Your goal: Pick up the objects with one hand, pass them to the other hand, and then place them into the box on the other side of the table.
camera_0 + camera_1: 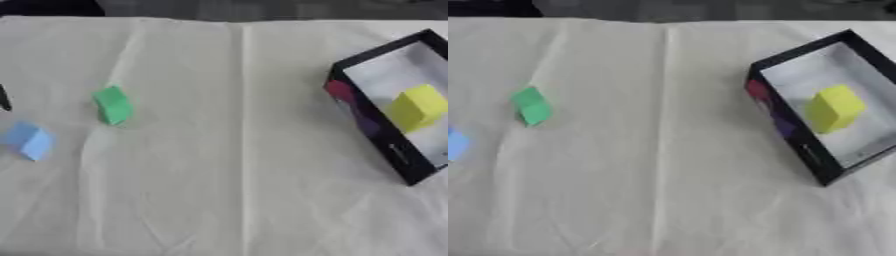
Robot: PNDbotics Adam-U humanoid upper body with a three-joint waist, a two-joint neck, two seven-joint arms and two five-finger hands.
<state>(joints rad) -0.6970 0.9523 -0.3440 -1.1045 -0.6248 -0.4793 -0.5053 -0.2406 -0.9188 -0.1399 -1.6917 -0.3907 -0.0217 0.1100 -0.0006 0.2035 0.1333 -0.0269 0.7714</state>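
Inside the black box [794,142], on its pale floor at the right side of the worktop [667,190], a yellow block [833,109] is seen resting, apart from the walls. On the opposite side, well apart from the box, a green block [113,104] lies on the cloth-covered worktop, and a blue block [29,140] lies nearer the left edge, just below and left of the green one. One delivery is judged complete, with two blocks left to be fetched. A thin dark sliver [4,97] is visible at the left border above the blue block; whether it belongs to the left robot hand cannot be told, and the state of neither robot hand can be stated, since none is shown. The next move is judged to call for a left-side reach to the green or blue block, then a handover mid-worktop.
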